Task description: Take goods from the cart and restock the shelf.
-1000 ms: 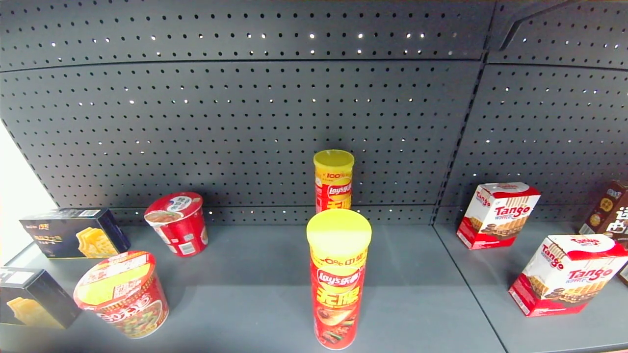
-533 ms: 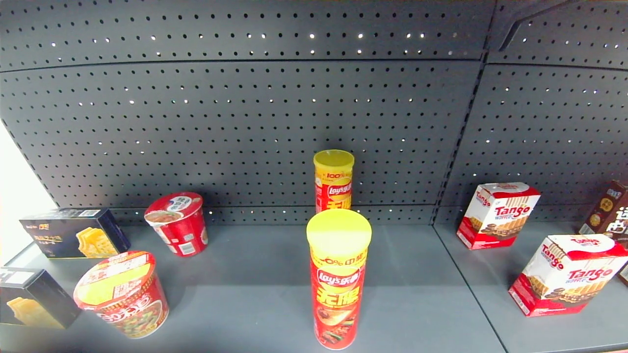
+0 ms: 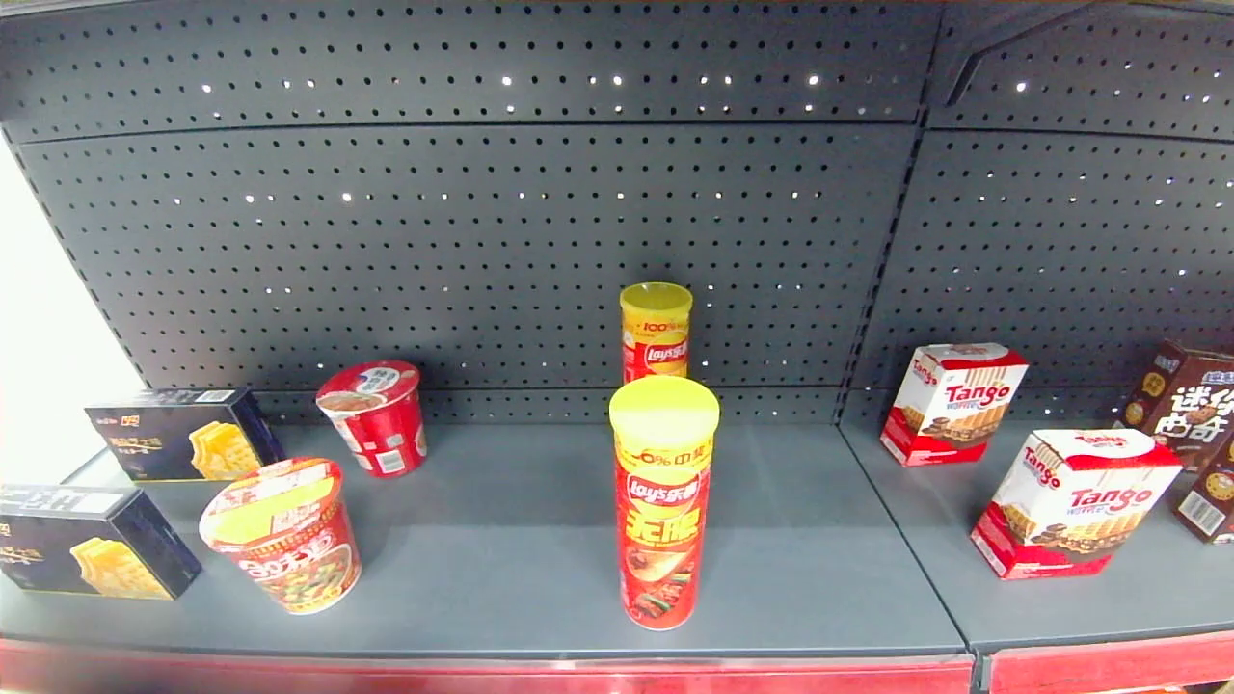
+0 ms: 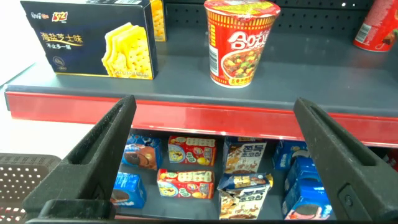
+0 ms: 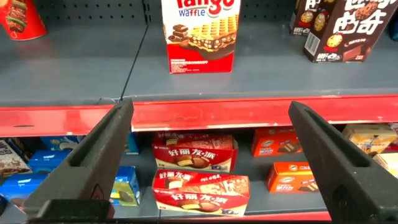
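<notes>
Head view: two chip cans [image 3: 664,501] [image 3: 656,331]

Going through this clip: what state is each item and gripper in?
front chip can: upright, lid on
rear chip can: upright, lid on
front noodle cup: upright, sealed
rear noodle cup: upright, sealed
front waffle box: upright, closed
rear waffle box: upright, closed
left gripper: fingers open, empty
right gripper: fingers open, empty

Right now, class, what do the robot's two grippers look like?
The left gripper and the right gripper look alike: each has two matte black jaws, long angular bars with flat faces and bevelled edges, broad near the camera and narrowing toward the tips. Their surfaces are plain.
</notes>
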{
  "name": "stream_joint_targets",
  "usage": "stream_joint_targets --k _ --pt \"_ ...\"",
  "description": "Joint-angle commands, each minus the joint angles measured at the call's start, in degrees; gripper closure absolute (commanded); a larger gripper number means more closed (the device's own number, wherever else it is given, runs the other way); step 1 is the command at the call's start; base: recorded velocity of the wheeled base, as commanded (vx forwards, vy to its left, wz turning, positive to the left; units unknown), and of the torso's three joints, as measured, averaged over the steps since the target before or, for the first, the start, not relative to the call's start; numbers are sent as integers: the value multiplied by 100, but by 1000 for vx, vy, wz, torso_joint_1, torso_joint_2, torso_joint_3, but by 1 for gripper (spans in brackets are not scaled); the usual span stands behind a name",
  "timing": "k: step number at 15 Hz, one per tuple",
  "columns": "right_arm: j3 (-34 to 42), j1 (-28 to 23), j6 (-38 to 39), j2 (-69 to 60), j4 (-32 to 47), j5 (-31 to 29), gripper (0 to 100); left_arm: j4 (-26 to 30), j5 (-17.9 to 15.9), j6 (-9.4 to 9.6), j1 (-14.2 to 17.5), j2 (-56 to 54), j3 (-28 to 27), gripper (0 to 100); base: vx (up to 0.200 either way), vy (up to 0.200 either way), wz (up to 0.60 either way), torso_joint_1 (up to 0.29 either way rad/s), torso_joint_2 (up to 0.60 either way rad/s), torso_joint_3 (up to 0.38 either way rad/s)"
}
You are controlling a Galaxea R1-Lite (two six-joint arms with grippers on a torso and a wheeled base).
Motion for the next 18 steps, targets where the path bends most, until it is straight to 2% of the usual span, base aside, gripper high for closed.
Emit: stream_joint_targets --k 1,18 --pt "0 2 -2 10 4 1 0 2 -1 -1 0 9 2 0 0 0 0 0 0 0" --pt "0 2 7 10 13 -17 0 2 -1 -1 0 0 2 0 0 0 0 0 0 0"
